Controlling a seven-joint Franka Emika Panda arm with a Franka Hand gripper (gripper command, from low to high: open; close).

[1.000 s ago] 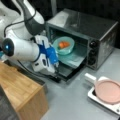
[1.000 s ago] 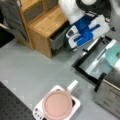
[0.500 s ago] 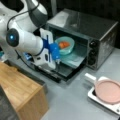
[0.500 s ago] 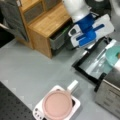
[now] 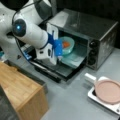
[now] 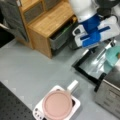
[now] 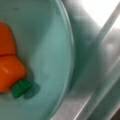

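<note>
A teal bowl (image 5: pixel 68 45) holding an orange carrot (image 5: pixel 65 44) sits on the rack inside the open toaster oven (image 5: pixel 100 32). My gripper (image 5: pixel 58 50), white with a blue mount and dark fingers, hangs over the lowered oven door (image 5: pixel 62 68), right at the bowl's left rim. In a front view the gripper (image 6: pixel 100 37) stands above the glass door (image 6: pixel 92 65), with the bowl (image 6: pixel 113 53) just to its right. The wrist view is filled by the bowl (image 7: pixel 50 50), the carrot (image 7: pixel 7 67) and its green top (image 7: pixel 21 87); no fingers show there.
A wooden cabinet (image 5: pixel 22 97) stands at a front view's lower left, and appears as a cabinet (image 6: pixel 47 22) with a dark open drawer (image 6: pixel 60 37). A pink pan (image 5: pixel 108 91) rests on a white cooker near the oven; the pan (image 6: pixel 57 105) has a white handle.
My gripper has moved right, from beside the oven door to the bowl's rim. The bowl, the oven and the pan have stayed put.
</note>
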